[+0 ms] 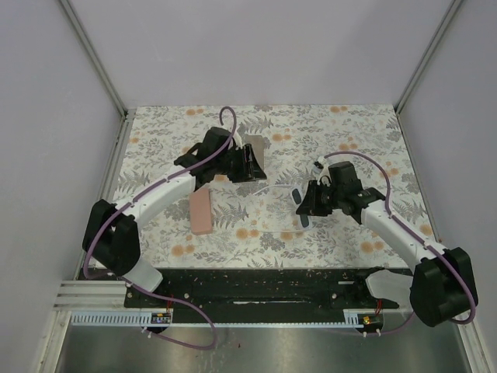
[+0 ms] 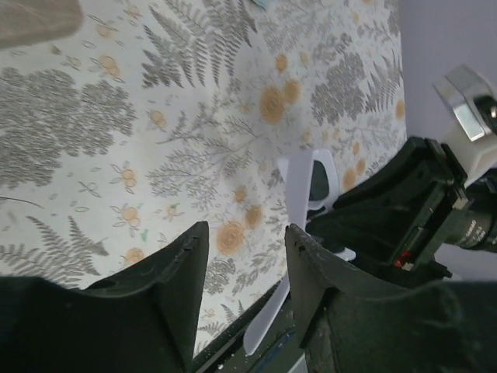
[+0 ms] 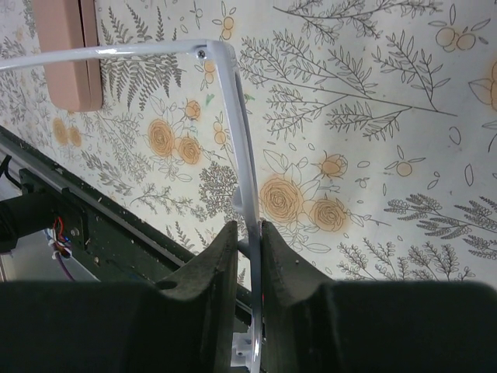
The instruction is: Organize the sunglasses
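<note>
Floral-print tablecloth [image 1: 311,128], pale enclosure walls. Right gripper [image 3: 248,233] clamped edge-on on the thin rim of white-framed sunglasses [image 3: 242,132]. Pair sits mid-table, right of pink case [image 1: 202,211]; contact with cloth unclear. Left gripper [image 2: 245,233] has jaws apart with nothing between, near tan case [image 1: 254,154], facing the pair. Black pair not made out. Judged handling: very light, thin glossy plastic, springy, likely to pivot in a narrow pinch; hinges and lenses delicate. Best hold is front rim beside hinge or bridge, not lens, not temple tip.
</note>
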Robot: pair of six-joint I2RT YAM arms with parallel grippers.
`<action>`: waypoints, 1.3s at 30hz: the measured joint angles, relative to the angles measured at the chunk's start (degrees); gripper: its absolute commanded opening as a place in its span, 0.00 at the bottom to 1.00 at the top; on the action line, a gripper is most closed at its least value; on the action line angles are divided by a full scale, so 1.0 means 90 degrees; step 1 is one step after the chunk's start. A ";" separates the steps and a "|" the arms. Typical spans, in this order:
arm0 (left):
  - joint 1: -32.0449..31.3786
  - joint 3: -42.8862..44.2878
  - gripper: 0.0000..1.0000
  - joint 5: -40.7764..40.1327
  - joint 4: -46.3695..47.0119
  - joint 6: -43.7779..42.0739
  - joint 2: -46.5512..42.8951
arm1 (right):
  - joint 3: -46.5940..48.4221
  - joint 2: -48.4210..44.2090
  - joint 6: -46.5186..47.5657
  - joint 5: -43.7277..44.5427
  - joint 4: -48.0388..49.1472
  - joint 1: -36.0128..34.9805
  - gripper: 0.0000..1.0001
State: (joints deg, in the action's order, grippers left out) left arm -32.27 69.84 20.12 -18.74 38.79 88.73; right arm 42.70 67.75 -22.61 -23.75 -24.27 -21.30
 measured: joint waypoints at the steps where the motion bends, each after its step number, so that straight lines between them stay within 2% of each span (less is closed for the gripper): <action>1: -0.0092 -0.0017 0.47 0.0090 0.0046 0.0027 0.0032 | 0.0046 0.0034 0.0010 0.0017 0.0002 -0.0007 0.15; 10: -0.0695 -0.0017 0.44 0.0386 0.0284 0.0078 0.0257 | 0.0576 0.0508 0.0092 0.0124 -0.0005 -0.0092 0.13; 15: -0.0913 -0.0017 0.33 0.0350 0.0257 0.0058 0.0403 | 0.0656 0.0653 0.0083 0.0204 0.0000 -0.0097 0.11; 27: -0.1802 -0.0124 0.32 0.0175 0.0627 0.0274 0.0869 | 0.0656 0.0840 -0.0471 0.0197 0.0432 -0.0097 0.11; 30: -0.1967 -0.0194 0.37 0.0100 0.0879 0.0403 0.0957 | 0.0619 0.0838 -0.0670 0.0172 0.0658 -0.0100 0.11; 32: -0.2018 -0.0257 0.44 0.0068 0.1018 0.0483 0.0996 | 0.0568 0.0833 -0.0750 0.0170 0.0755 -0.0100 0.11; 34: -0.2035 -0.0313 0.55 0.0022 0.1059 0.0539 0.0993 | 0.0481 0.0806 -0.0806 0.0175 0.0801 -0.0100 0.11; 36: -0.2033 -0.0316 0.74 -0.0036 0.1047 0.0554 0.0976 | 0.0410 0.0763 -0.0838 0.0180 0.0843 -0.0100 0.11; 37: -0.2033 -0.0316 0.79 -0.0080 0.1018 0.0532 0.0937 | 0.0369 0.0721 -0.0857 0.0187 0.0865 -0.0100 0.11; 39: -0.2035 -0.0313 0.84 -0.0255 0.0884 0.0488 0.0775 | 0.0284 0.0590 -0.0877 0.0187 0.0911 -0.0100 0.11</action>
State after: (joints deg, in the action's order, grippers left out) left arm -50.59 67.02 17.82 -10.79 43.18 95.70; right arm 45.25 73.06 -30.50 -22.06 -16.08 -22.20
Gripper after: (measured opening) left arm 0.733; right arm 0.232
